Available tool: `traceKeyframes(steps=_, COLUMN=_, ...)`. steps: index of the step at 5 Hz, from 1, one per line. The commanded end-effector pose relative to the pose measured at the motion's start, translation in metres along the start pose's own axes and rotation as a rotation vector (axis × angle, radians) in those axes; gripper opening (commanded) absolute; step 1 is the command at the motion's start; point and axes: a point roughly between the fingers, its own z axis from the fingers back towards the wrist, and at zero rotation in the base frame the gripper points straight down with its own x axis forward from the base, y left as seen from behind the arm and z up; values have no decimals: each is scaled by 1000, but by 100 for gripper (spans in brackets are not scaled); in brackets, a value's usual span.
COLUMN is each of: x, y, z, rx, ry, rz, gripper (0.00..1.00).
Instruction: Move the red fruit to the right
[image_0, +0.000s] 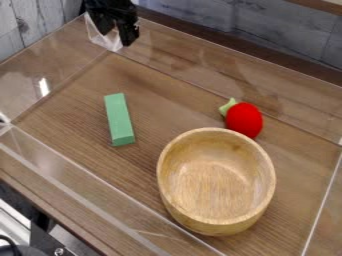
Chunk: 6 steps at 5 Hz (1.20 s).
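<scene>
No readable writing or labels. My hand (114, 38), at the surface's (167, 85) far left, open. Red fruit (243, 120) near the wooden bowl (217, 181), well apart from me.

On the tabletop (100, 165) I see the red fruit (243, 119) with its leafy green top, near the upper right of the wooden bowl (217, 181). The green block (119, 119) lies to the left, apart from both. My hand (115, 40) is at the upper left, well apart from the fruit.
</scene>
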Motion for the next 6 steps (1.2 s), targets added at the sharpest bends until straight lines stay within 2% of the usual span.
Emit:
traceKeyframes(steps=1, x=16, y=-9, z=19, rx=19, ry=-58, rz=-52, gripper=100)
traceKeyframes(steps=2, x=20, y=-27, z=18, rx=-4, ry=-50, rz=-106, gripper=100)
traceKeyframes(steps=4, x=7, y=5, z=16, rx=13, ry=-24, rz=-75, gripper=100)
traceKeyframes(steps=5, x=4, y=15, z=7, rx=26, ry=0, rz=-92, gripper=100)
traceKeyframes(steps=6, x=-1, y=10, z=10, rx=20, ry=7, rz=-104, gripper=100)
